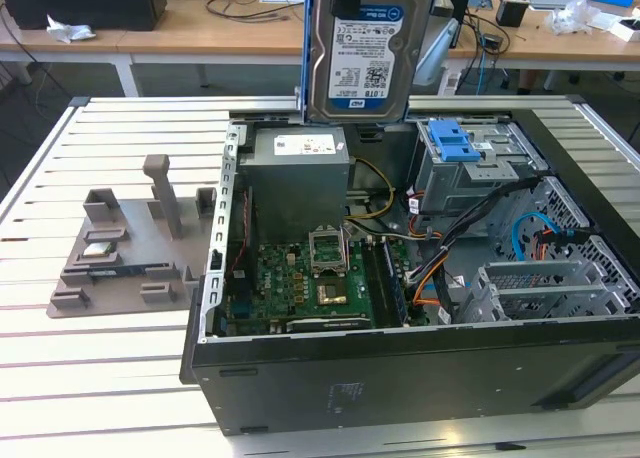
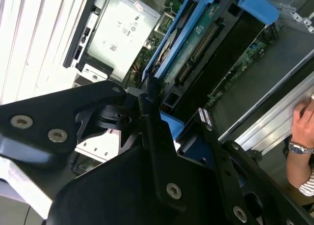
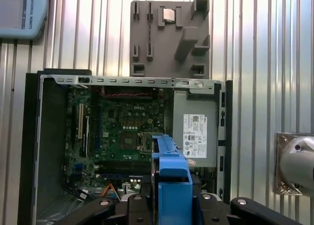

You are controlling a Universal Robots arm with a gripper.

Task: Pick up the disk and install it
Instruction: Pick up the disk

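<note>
End effector is clenched on the disk; in the second wrist view its black linkage fingers are pressed against both sides of the bright blue plastic carrier frame, jaws closed to the frame's width. Disk is held upright, high above the open computer case and clear of everything in it. Disk body is flat, rectangular, silver-grey metal; a white and blue label with barcodes is turned to the exterior view, and a blue rail runs down its edge on the exterior view's left. Case is a black tower laid on its side on the slatted white metal desk. Inside it a green motherboard, a plain grey power supply box and a grey metal drive cage with a blue handle are seen. A grey moulded fixture tray lies on the desk at the exterior view's left. A person's hand, watch on the wrist, is seen near the case edge.
</note>
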